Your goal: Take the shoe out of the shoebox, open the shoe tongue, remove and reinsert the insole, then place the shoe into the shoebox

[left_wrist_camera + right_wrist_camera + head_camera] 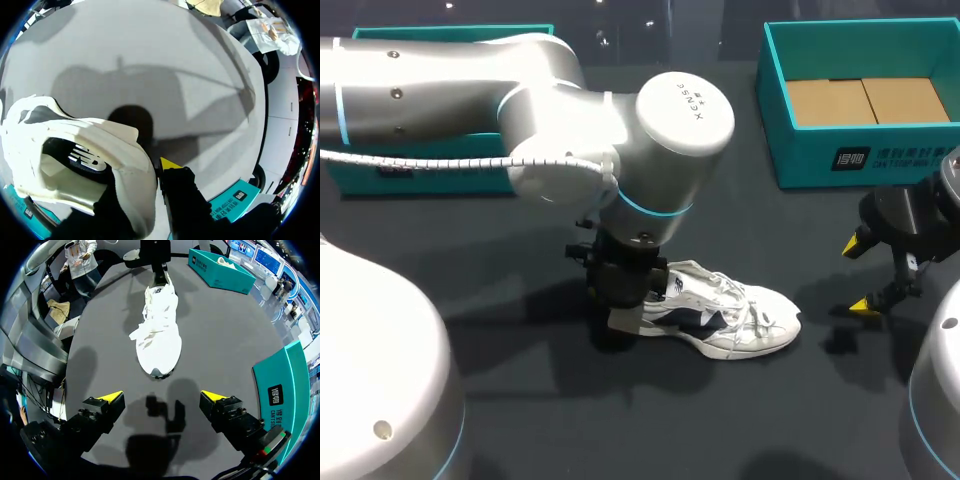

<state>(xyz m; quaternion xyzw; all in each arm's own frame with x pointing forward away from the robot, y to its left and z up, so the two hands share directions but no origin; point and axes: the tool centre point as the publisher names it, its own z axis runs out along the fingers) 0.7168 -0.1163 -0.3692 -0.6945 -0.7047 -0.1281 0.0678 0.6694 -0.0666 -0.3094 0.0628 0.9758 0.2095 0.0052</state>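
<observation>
The left gripper [623,318] was clamped on the heel collar of the white mesh lace-up shoe [730,315]. The shoe stood on its sole, its long axis running from that heel to a toe pointing at the right gripper [860,275]. That gripper hung empty near the toe, fingers apart, with the teal cardboard shoebox [772,100] beyond the toe.

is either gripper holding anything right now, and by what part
The left gripper holds the shoe by its heel collar, one finger inside and one outside. The right gripper is open and empty.
</observation>
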